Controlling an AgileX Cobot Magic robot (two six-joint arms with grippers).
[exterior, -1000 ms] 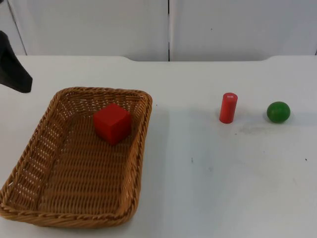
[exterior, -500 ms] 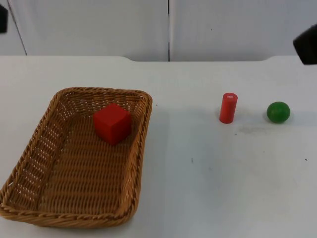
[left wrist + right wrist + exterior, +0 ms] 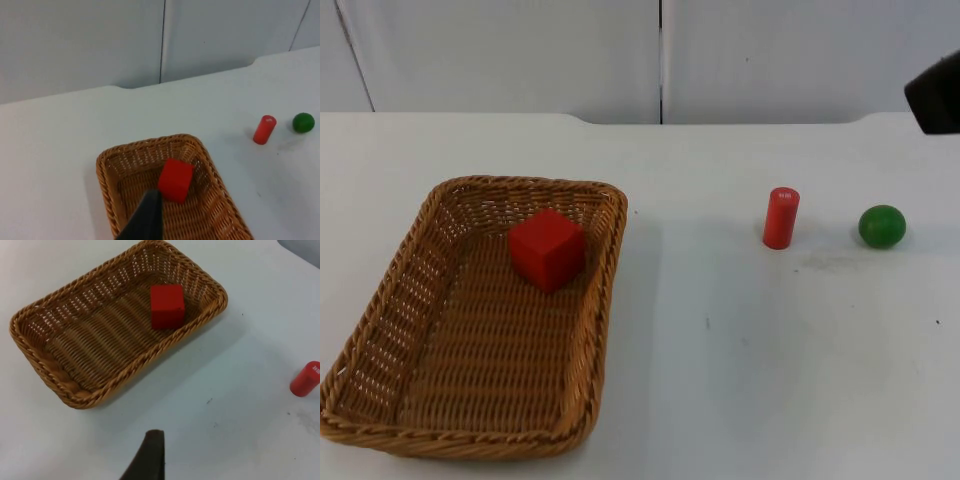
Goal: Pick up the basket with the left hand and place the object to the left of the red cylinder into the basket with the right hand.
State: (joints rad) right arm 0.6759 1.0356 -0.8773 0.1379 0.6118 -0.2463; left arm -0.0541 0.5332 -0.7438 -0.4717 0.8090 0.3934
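A wicker basket (image 3: 525, 183) rests on the white table at the left, with a red cube (image 3: 547, 248) lying inside near its far end. The red cylinder (image 3: 781, 217) stands upright at the right. My left gripper (image 3: 146, 220) hangs high above the table, looking down on the basket (image 3: 150, 142) and the cube (image 3: 176, 179). My right gripper (image 3: 148, 455) hovers well above the table, outside the top view. A black part of the right arm (image 3: 935, 95) juts in at the far right edge.
A green ball (image 3: 882, 226) lies just right of the red cylinder. The grey partition wall (image 3: 660, 55) closes the table's far side. White table top stretches between the basket and the cylinder.
The left arm has withdrawn past the upper left edge of the top view. The right arm has come in at the upper right edge. Basket, cube, cylinder and ball have not moved.
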